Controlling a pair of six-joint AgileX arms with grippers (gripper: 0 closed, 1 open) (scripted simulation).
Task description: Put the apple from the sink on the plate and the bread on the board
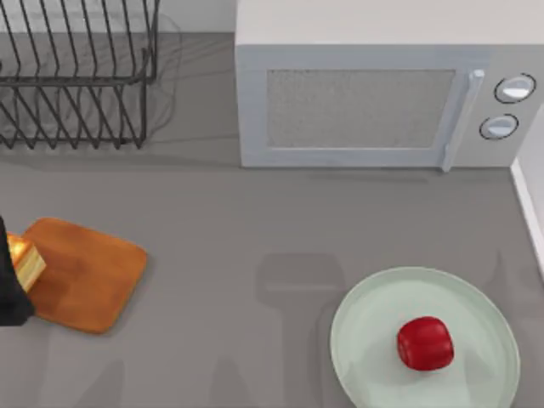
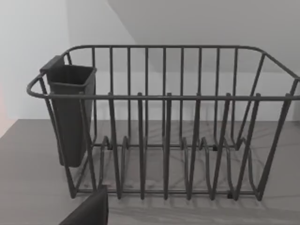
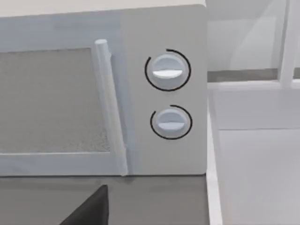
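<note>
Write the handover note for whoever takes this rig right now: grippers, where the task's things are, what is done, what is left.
Left gripper: at the top view's left edge, beside the bread; whether it holds the bread cannot be told.
Right arm: parked, its wrist view facing the microwave.
Apple: on the plate, front right of the table. Done.
Bread: at the left end of the board, partly hidden by the left arm; whether it rests on the board or hangs above it is unclear.
Left: confirm the bread sits on the board, release, pull the left arm away.
</note>
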